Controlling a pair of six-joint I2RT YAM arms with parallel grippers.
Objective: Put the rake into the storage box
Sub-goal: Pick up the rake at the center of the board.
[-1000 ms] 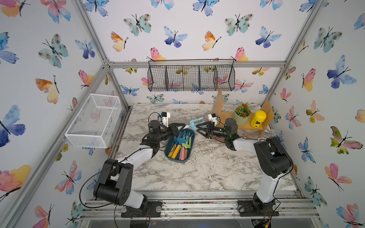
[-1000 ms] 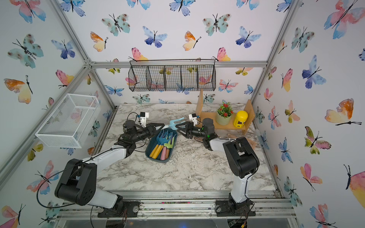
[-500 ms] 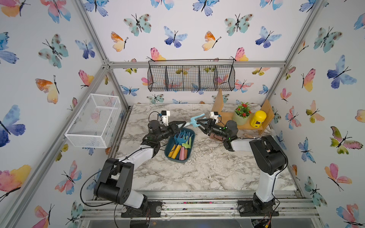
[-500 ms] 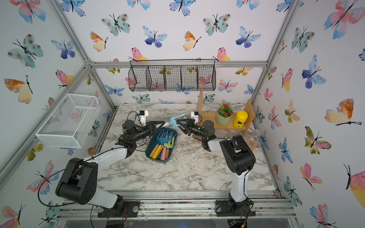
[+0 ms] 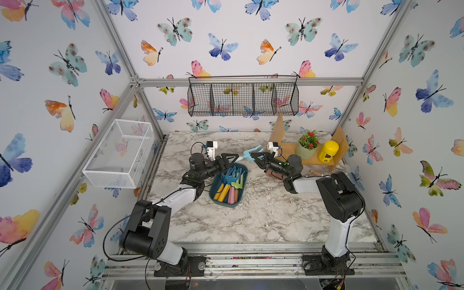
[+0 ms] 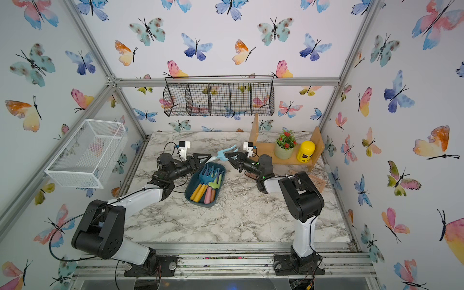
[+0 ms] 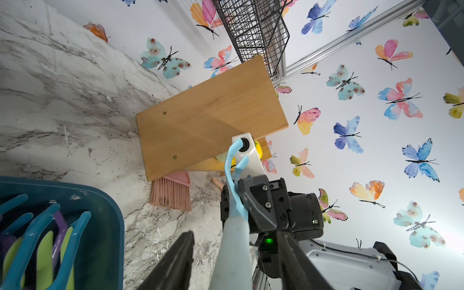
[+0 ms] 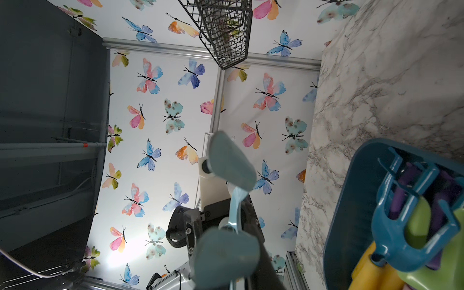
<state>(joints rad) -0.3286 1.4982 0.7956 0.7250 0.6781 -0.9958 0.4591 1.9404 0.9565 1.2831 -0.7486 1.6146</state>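
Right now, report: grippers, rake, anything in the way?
Left gripper open around rake handle. Right gripper shut on rake head, airborne near storage box far end. Toy tools already inside.

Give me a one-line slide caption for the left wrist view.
Right gripper clamps the pale blue rake by its head; left gripper stands open around the handle, teal storage box nearby.

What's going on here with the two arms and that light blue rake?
Both arms meet at the rake, which is up in the air near the far end of the teal storage box. The right gripper is clamped on the rake's tined head. The left gripper stands open around the handle, its fingers clear of it. The box already holds several other toy tools; the rake is not in yet.
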